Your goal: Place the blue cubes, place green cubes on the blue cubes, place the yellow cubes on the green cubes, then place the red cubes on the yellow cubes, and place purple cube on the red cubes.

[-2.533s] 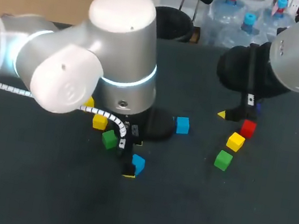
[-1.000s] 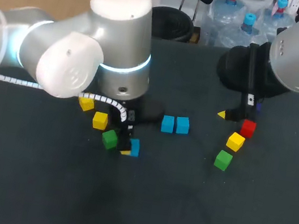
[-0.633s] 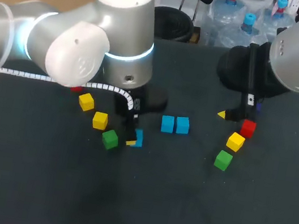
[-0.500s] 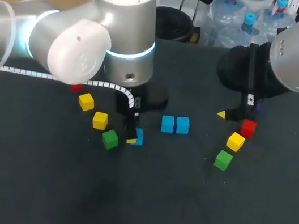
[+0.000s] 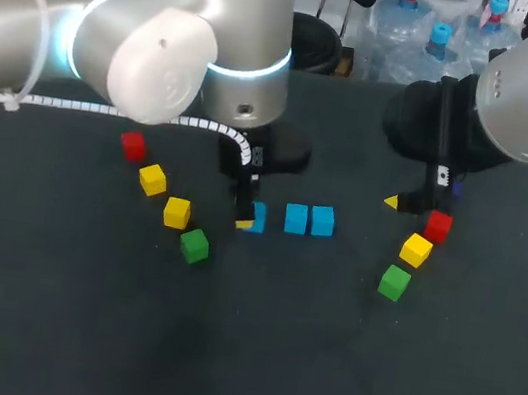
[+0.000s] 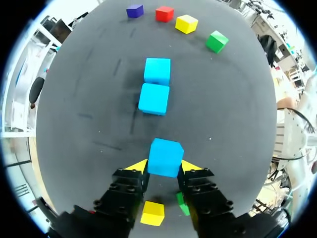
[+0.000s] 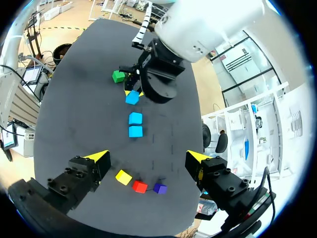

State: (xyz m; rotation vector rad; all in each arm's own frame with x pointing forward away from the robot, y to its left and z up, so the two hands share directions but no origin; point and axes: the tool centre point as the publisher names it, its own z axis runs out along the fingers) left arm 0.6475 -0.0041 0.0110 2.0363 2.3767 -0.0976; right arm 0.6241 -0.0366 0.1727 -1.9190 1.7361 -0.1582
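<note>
On the table (image 5: 267,360), left of the blue cube pair (image 5: 296,218): a red cube (image 5: 132,145), two yellow cubes (image 5: 152,179) and a green cube (image 5: 194,245) in a slanting row. Just left of the pair, the left fingers (image 6: 138,166) clamp a third blue cube (image 6: 165,157) from both sides. Right of the pair, the right fingers (image 7: 99,159) stand wide apart, empty, near a second red cube (image 5: 437,227), a third yellow cube (image 5: 415,249) and a second green cube (image 5: 393,281).

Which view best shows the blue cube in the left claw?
The left wrist view: the blue cube sits large between the yellow tips of the left claw. The head view shows it partly hidden behind that claw; the right wrist view shows it small, far off.
</note>
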